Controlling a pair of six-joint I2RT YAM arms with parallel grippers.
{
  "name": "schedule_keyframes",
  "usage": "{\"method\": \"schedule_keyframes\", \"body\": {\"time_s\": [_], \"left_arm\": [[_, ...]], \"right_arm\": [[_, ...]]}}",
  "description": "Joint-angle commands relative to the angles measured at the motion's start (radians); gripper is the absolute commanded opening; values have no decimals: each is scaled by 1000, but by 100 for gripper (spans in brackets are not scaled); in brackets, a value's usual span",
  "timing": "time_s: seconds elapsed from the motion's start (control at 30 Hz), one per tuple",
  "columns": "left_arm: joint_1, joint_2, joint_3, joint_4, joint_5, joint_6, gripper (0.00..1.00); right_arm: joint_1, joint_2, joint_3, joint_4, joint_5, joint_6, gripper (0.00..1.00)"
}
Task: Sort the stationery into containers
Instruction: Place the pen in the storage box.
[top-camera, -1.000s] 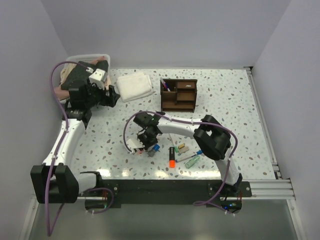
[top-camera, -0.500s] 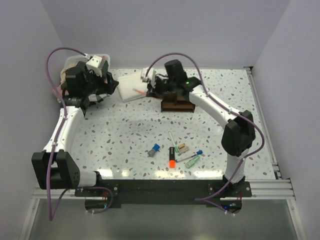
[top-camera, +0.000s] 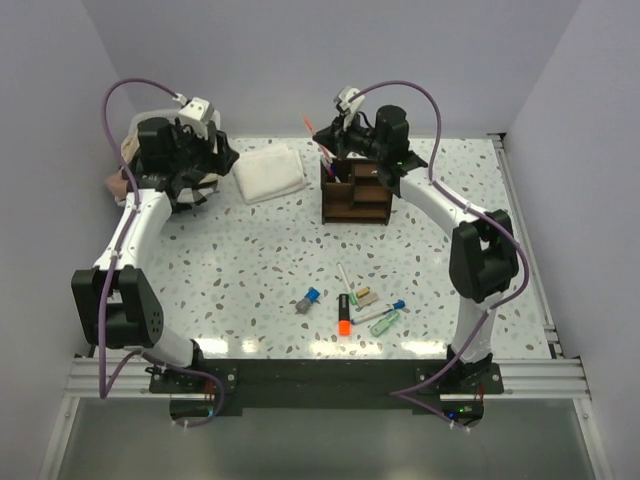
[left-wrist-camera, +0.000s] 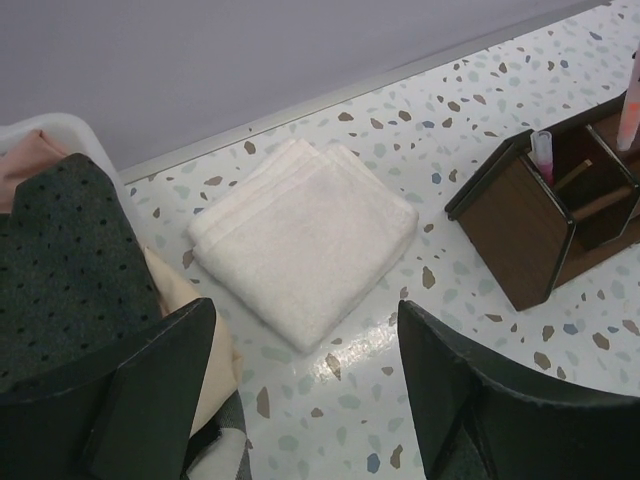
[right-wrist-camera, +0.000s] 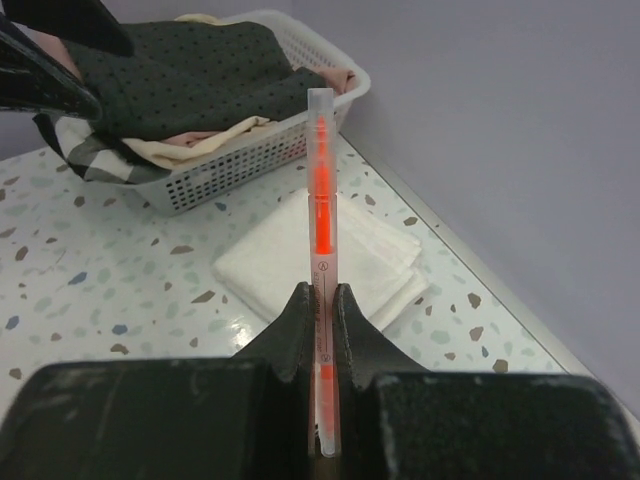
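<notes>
Right hand (right-wrist-camera: 320, 300) is clenched on the middle of a thin red pen (right-wrist-camera: 320, 190), whose barrel sticks out above and below the fingers. Gripped near its middle like this, the lower part of the pen is free to go into a slot. From above, this hand (top-camera: 335, 135) hangs at the far left corner of the dark brown wooden organiser (top-camera: 357, 190), so the pen (top-camera: 306, 125) seems meant for the tall compartment there, the one deep enough to hold a long pen on end. A pale-capped pen (left-wrist-camera: 542, 152) already stands in that section, which supports the reading. Left hand (left-wrist-camera: 305, 330) is released, its fingers spread with nothing between them. It sits at the far left (top-camera: 212, 155) above the folded white cloth (left-wrist-camera: 300, 235) and the white basket (left-wrist-camera: 60, 125) of clothes, probably parked clear of the other arm's path. The rest of the stationery lies loose on the near part of the worktop (top-camera: 250, 260), well apart from the organiser: an orange-black highlighter (top-camera: 344, 316), a blue-capped marker (top-camera: 308, 300), a white pen (top-camera: 345, 275) and a green piece (top-camera: 386, 322). By that count the sorting is at an early stage.
</notes>
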Motion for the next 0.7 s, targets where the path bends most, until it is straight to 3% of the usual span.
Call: {"method": "schedule_keyframes", "body": {"time_s": [0.0,0.63,0.67], "left_arm": [[-6,43,84,-28,-11,63,78],[-30,109,114,0,-8,63,78],[-32,106,111,0,-8,63,78]], "right_arm": [[-44,64,62,94,9,22,0],[-60,47,-77,39,6,-15,0],[-59,44,-82,37,9,-13,4]]}}
